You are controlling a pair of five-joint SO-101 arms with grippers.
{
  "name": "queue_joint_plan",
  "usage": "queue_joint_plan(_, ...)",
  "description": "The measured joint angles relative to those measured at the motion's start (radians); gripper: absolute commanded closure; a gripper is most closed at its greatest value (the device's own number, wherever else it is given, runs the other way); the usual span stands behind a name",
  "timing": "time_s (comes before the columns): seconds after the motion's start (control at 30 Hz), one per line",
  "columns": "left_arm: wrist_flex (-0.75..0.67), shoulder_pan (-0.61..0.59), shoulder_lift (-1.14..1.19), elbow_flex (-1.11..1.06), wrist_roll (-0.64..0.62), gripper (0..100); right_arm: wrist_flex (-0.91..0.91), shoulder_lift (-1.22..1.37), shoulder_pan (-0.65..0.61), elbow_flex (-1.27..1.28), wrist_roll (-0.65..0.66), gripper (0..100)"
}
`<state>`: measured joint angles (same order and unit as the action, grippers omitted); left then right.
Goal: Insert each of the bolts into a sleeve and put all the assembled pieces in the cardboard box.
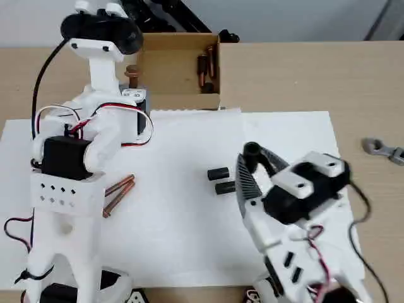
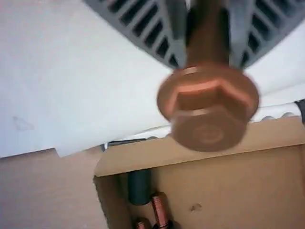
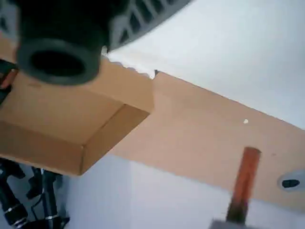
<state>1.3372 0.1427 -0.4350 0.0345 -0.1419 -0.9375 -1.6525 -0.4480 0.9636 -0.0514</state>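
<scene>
My left gripper (image 1: 133, 81) is shut on a copper bolt (image 1: 131, 72) at the near left corner of the cardboard box (image 1: 173, 60). In the left wrist view the bolt's hex head (image 2: 208, 112) hangs over the box wall (image 2: 190, 152), gripped by the grey fingers (image 2: 143, 24). My right gripper (image 1: 252, 155) is shut on a black sleeve (image 1: 252, 150) above the white paper; the sleeve's open end (image 3: 59, 56) faces the box (image 3: 62, 114). Two black sleeves (image 1: 218, 173) (image 1: 225, 187) and two copper bolts (image 1: 118, 192) lie on the paper. Assembled pieces (image 1: 207, 66) rest inside the box.
A white paper sheet (image 1: 183, 240) covers the wooden table. A metal wrench (image 1: 383, 149) lies at the right edge. The left arm's body (image 1: 69, 183) stands over the paper's left side. Dark camera gear (image 1: 164, 16) sits behind the box.
</scene>
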Motion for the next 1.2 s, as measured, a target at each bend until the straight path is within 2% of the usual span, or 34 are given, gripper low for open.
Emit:
queue_joint_plan(0.17,-0.003,0.003,0.000,0.000,0.000,99,0.273,-0.095,0.000,0.304,0.000,99.5)
queue_joint_plan(0.4,-0.020,0.101,0.000,0.000,-0.002,99,0.474,-0.074,-0.046,0.393,0.000,99.5)
queue_joint_plan(0.57,-0.077,0.192,0.000,0.012,-0.002,99,0.509,-0.032,-0.118,0.393,0.000,99.5)
queue_joint_plan(0.77,-0.083,0.252,0.000,0.104,-0.005,99,0.509,-0.020,-0.129,0.393,0.000,99.5)
queue_joint_plan(1.0,-0.083,0.315,-0.009,0.160,-0.135,99,0.516,-0.020,-0.130,0.393,0.000,99.5)
queue_joint_plan(1.2,-0.083,0.330,-0.095,0.161,-0.233,99,0.594,-0.015,-0.130,0.397,0.000,99.5)
